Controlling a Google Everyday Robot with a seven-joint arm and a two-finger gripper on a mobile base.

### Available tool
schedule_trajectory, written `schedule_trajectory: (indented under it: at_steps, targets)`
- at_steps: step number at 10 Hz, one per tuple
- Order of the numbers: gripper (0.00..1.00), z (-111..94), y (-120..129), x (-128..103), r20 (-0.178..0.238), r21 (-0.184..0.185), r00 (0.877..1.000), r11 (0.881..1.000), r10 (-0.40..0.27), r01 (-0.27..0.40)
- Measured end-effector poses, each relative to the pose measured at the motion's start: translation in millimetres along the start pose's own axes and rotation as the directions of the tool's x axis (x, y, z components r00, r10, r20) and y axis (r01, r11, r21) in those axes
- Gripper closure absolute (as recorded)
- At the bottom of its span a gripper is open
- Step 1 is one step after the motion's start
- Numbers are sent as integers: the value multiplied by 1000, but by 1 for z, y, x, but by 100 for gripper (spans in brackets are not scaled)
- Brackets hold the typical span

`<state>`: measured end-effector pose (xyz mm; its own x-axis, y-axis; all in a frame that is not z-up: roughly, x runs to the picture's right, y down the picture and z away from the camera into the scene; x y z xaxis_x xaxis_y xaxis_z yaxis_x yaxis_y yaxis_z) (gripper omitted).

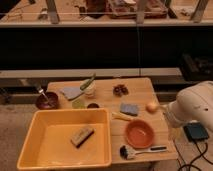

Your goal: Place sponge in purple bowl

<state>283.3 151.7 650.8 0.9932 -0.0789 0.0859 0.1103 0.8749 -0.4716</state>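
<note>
The sponge (129,108), a small flat blue-grey pad, lies on the wooden table (140,85) right of centre. The purple bowl (47,100) sits at the table's far left edge with a fork standing in it. The two are far apart, with several items between them. My white arm (195,107) bulges in at the right, beside the table's right edge and apart from the sponge. My gripper is in view, open at the lower-left end of that arm.
A big yellow tub (35,135) holds a tan block with a dark lower edge. An orange bowl (139,133), a brush (135,150), a grey cloth (71,92), a tiny dark cup (93,106) and an orange ball (151,106) share the table.
</note>
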Motion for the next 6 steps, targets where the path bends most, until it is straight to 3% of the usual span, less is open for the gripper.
schedule_trajectory:
  at_steps: [3, 6]
  targets:
    - [20, -2, -7, 4, -3, 13, 1000, 1000, 1, -1]
    - [20, 0, -55, 5, -21, 49, 999, 998, -29, 30]
